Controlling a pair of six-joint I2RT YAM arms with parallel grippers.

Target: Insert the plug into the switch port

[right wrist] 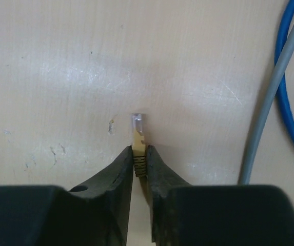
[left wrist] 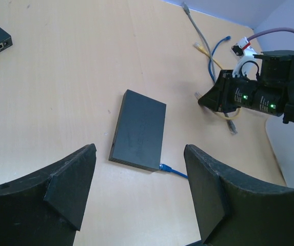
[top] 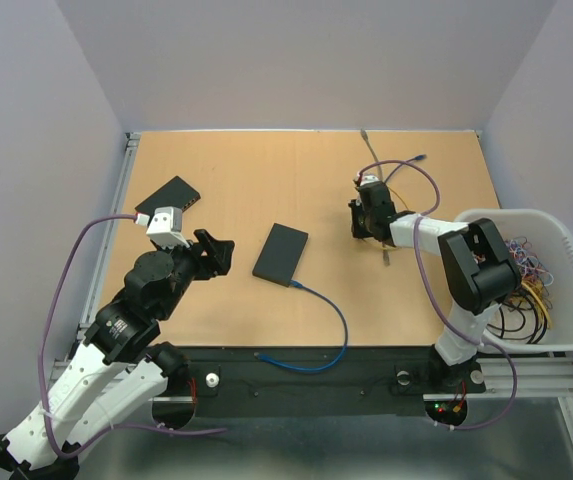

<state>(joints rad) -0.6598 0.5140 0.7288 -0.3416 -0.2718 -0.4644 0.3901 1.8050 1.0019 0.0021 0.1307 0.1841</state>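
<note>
My right gripper (right wrist: 140,156) is shut on the ribbed yellow boot of a plug (right wrist: 137,127). The plug's clear tip pokes out past the fingertips, low over the wooden table. From above, this gripper (top: 366,218) sits at the back right, among loose cables. The dark flat switch (top: 280,254) lies mid-table, well to its left, with a blue cable (top: 334,330) plugged into its near corner. My left gripper (left wrist: 140,154) hovers open above the table to the left of the switch (left wrist: 139,129), nothing between its fingers. The switch's ports face away and are hidden.
A second dark switch (top: 168,199) lies at the back left, with ports showing in the left wrist view. Grey (right wrist: 262,123) and blue (right wrist: 285,87) cables run just right of the held plug. A white bin (top: 566,235) of cables stands at the right edge.
</note>
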